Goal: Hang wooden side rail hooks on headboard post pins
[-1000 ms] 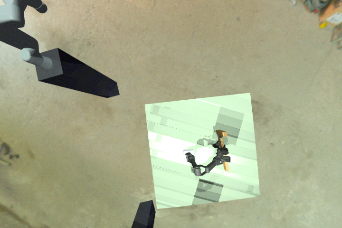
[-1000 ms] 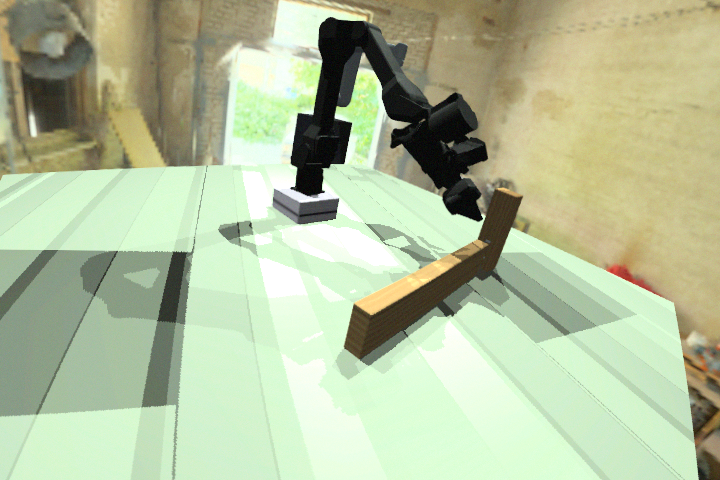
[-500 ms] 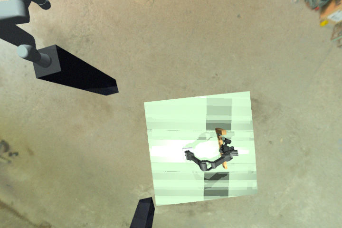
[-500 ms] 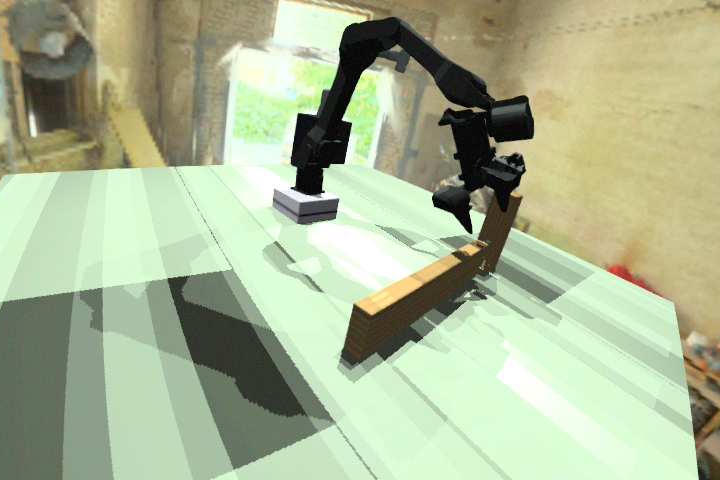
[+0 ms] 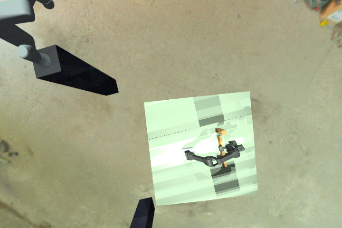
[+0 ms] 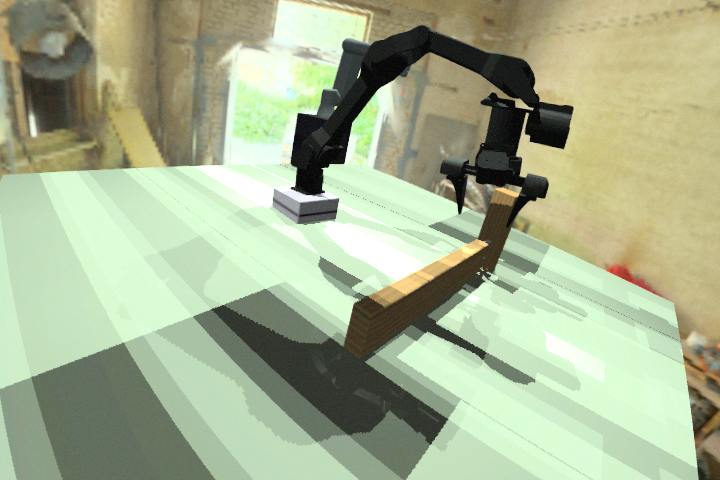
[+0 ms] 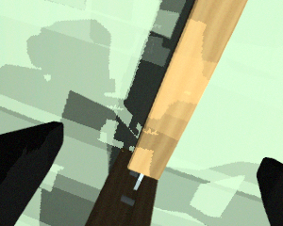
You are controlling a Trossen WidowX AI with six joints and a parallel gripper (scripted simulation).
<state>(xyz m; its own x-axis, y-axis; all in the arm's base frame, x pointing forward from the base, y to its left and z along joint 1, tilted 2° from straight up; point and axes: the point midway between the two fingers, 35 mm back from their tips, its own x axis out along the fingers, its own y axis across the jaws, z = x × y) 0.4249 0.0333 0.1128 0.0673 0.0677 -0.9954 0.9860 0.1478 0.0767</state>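
Observation:
The wooden rail [image 5: 220, 139] [image 6: 420, 291] [image 7: 184, 85] stands on its long narrow edge on the table, its far end toward the front in the exterior view. Its other end is close to the headboard post [image 5: 221, 131] [image 6: 494, 229] [image 7: 115, 202], which stands upright. In the wrist view a thin silver hook [image 7: 139, 182] shows between the rail's end and the post's dark face; the frames do not show whether the hooks sit on the pins. My gripper [image 6: 485, 219] [image 7: 162, 150] is open and empty, pointing down above the rail's post end, with its fingers apart on either side. The second hook is hidden.
The pale green table [image 5: 171, 115] [image 6: 145, 226] carries the arm's light base block [image 6: 304, 207]. The arm arches over from the base to the gripper. The post's top rises beside one finger in the exterior view. Dark shadows lie around the rail.

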